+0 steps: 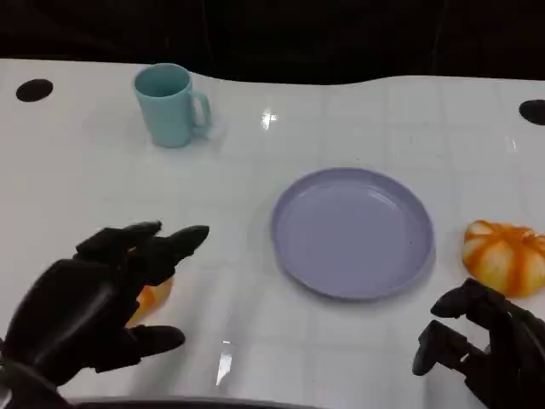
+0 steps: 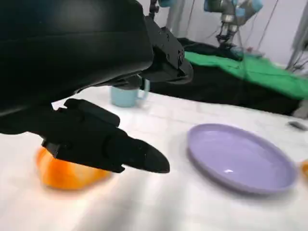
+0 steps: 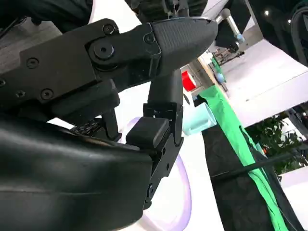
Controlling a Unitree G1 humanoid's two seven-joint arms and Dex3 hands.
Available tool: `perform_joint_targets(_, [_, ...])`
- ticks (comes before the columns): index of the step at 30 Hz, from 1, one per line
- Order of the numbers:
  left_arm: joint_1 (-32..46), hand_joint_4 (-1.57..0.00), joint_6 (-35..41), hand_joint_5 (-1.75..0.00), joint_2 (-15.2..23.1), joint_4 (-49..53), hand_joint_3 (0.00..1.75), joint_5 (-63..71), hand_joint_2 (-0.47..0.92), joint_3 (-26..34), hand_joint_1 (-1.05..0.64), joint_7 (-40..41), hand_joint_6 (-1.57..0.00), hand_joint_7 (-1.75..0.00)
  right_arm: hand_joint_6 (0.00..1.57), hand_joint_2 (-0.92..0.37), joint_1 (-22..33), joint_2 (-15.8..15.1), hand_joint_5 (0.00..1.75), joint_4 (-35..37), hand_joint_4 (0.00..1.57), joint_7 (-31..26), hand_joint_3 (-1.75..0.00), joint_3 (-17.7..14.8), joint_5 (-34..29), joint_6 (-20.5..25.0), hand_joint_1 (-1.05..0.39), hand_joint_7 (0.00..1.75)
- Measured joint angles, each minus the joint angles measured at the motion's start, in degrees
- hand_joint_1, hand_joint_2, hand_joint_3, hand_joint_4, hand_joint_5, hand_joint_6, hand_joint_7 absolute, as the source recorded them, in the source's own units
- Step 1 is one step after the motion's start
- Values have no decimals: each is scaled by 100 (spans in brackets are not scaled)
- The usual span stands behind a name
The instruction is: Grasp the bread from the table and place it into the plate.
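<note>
Your bread [image 1: 153,298], an orange, glossy roll, lay on the white table [image 1: 358,128] at the near left, mostly hidden beneath your left hand [image 1: 94,302] in the head view. The left wrist view showed far more of it [image 2: 67,172]: a rounded, streaked loaf resting flat on the tabletop, directly under the black fingers [image 2: 120,151], with a gap visible between fingers and crust. Your left hand [image 2: 86,96] hovered over the bread with its fingers spread, grasping nothing.

The plate [image 1: 353,232], round, smooth and lavender with a shallow raised rim, sat right of the bread, well apart from it and bare. The left wrist view caught its sheen [image 2: 240,156].

Your right hand [image 1: 481,345] hung at the near right corner, fingers curled but apart, holding nothing. Its wrist view showed hard black shells and bolted links [image 3: 144,96], with a sliver of the plate [image 3: 180,192] behind them.

A second bun [image 1: 504,256], orange with pale stripes and pumpkin-shaped, lay just beyond your right hand, beside the plate's right rim. A pale blue mug [image 1: 170,104] with a handle stood upright at the far left; the right wrist view showed it [image 3: 199,120] near a green cloth [image 3: 240,144].
</note>
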Motion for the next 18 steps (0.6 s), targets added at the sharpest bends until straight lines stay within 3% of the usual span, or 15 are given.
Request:
perform_joint_targets(10, [-269, -6, 1244, -10, 324, -417, 0, 1269, 84, -581, -43, -462, -21, 0, 82, -92, 7, 0, 155, -15, 73, -4, -20, 4, -8, -3, -54, 100])
perform_joint_targets(18, [-1115, -2, 1935, -6, 459, 450, 0, 1405, 86, -1108, -40, -902, -15, 0, 82, -92, 6, -4, 155, -14, 73, -1, -20, 5, -7, -42, -54, 100])
